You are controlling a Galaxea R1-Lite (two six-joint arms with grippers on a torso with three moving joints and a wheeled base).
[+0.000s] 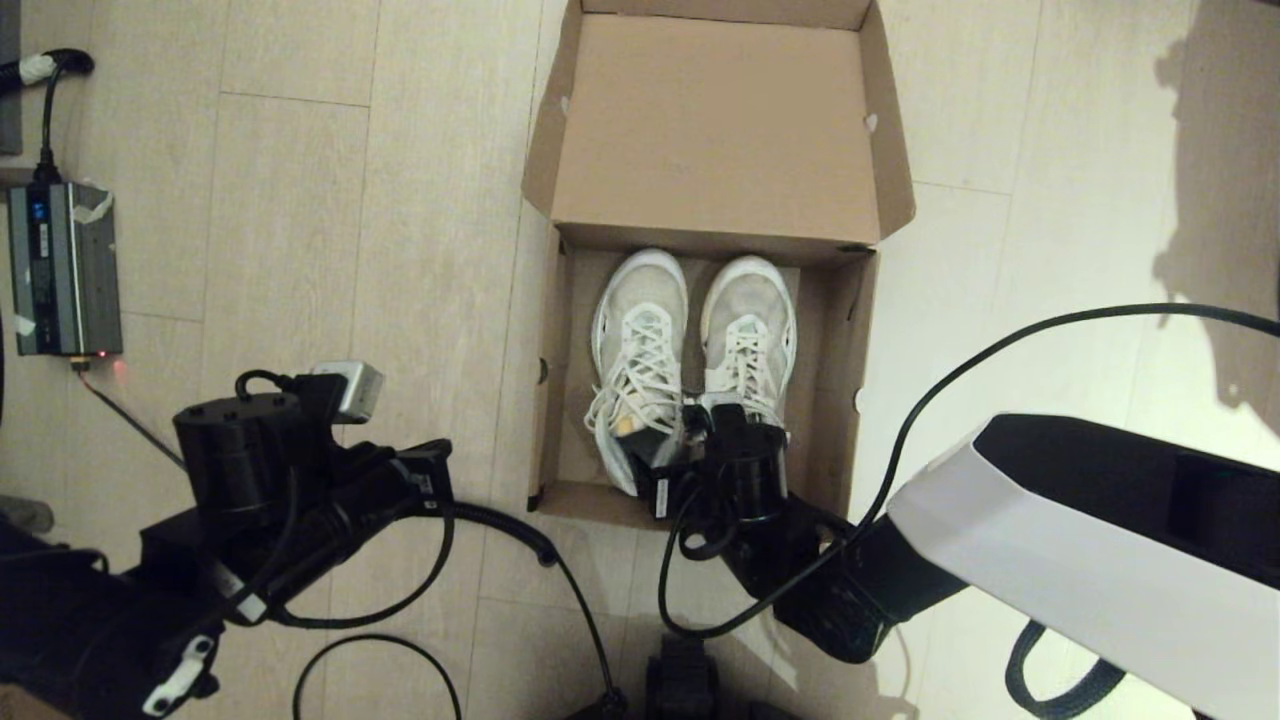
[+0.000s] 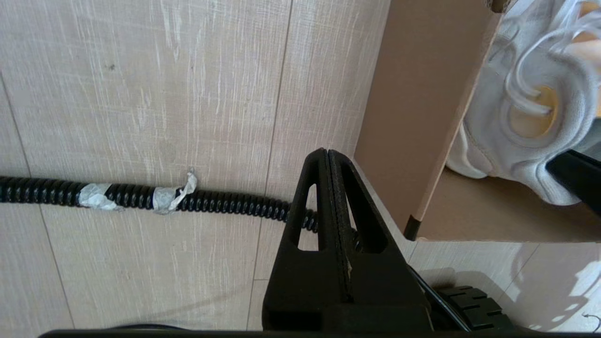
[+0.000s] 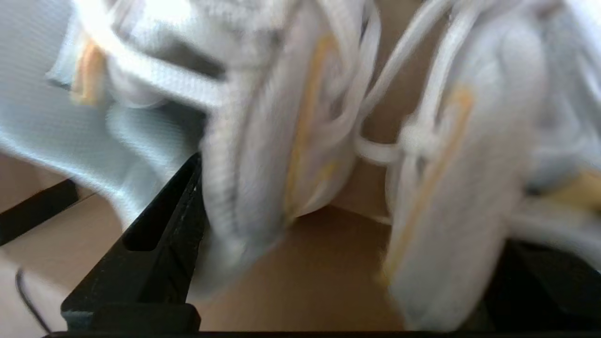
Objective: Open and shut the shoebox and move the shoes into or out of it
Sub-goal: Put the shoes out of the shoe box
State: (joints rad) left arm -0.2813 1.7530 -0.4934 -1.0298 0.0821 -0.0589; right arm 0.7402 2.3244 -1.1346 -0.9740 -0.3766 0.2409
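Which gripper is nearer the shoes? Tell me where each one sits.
Right. The right gripper is inside the shoebox at the heel end of the shoes. The left gripper is outside the shoebox, over the floor, fingers shut.

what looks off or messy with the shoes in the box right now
Nothing is damaged or spilled. The shoes sit side by side, toes toward the open lid, inside the shoebox. Only the left shoe's laces trail loose over its side. The right hand is at their heels; the left hand waits outside.
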